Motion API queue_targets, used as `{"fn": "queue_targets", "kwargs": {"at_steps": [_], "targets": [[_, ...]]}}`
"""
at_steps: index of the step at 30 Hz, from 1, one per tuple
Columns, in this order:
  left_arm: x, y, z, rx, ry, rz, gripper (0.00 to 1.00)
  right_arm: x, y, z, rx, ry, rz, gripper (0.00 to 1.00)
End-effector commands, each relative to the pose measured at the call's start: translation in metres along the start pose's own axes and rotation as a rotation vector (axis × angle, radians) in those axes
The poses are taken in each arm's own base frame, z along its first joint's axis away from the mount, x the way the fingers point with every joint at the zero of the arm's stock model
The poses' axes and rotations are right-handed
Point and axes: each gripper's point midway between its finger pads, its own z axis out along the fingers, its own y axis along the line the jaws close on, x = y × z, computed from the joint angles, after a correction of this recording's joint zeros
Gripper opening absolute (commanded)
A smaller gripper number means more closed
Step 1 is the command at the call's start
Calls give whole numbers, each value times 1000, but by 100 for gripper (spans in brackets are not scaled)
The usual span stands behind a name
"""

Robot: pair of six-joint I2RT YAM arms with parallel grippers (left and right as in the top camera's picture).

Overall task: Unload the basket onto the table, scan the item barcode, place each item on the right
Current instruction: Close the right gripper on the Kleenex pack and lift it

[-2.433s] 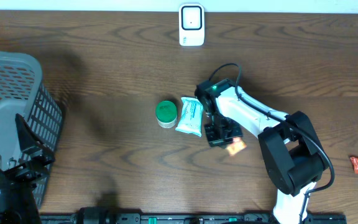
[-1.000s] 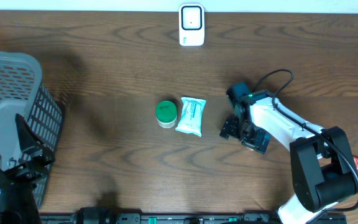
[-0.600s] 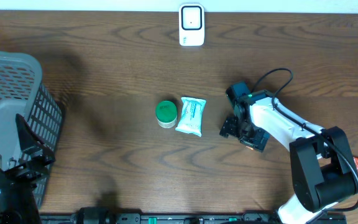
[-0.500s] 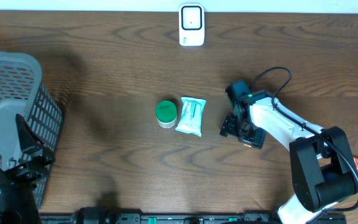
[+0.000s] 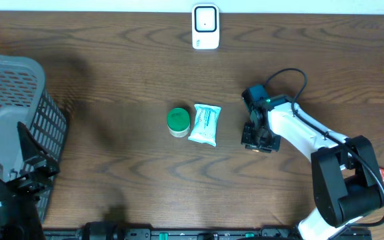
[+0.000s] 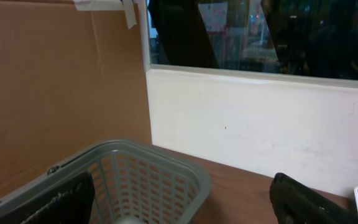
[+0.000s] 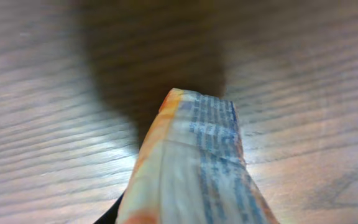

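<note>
- Opening over the last second, our right end effector (image 5: 257,139) is now at the orange packet (image 7: 191,168), just right of the wipes pack (image 5: 204,124).
- We judge the grasp loosening; the scanner (image 5: 205,27) is well apart.
- We see blue print on the packet, too blurred to read.
- Our left end effector (image 6: 180,186) is spread.

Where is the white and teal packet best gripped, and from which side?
Likely from above, across its narrow width near its lower end in the overhead view. The packet lies flat, and the green-lidded jar crowds its upper left edge.
</note>
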Motion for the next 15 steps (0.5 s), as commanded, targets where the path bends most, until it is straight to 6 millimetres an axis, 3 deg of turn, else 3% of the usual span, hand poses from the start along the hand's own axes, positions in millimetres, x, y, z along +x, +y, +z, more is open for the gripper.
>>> {"fn": "queue_targets", "kwargs": {"at_steps": [1,4,11,15], "targets": [[2,-1,0,7,3,7,90,-12,11,-12,-49,-20,-54,29],[2,-1,0,6,3,7,90,-14,12,-14,-50,-22,-53,50],[3,-1,0,6,3,7,90,-22,15,-15,-58,-59,-54,66],[3,-1,0,6,3,7,90,-29,13,-15,-43,-89,1,63]]}}
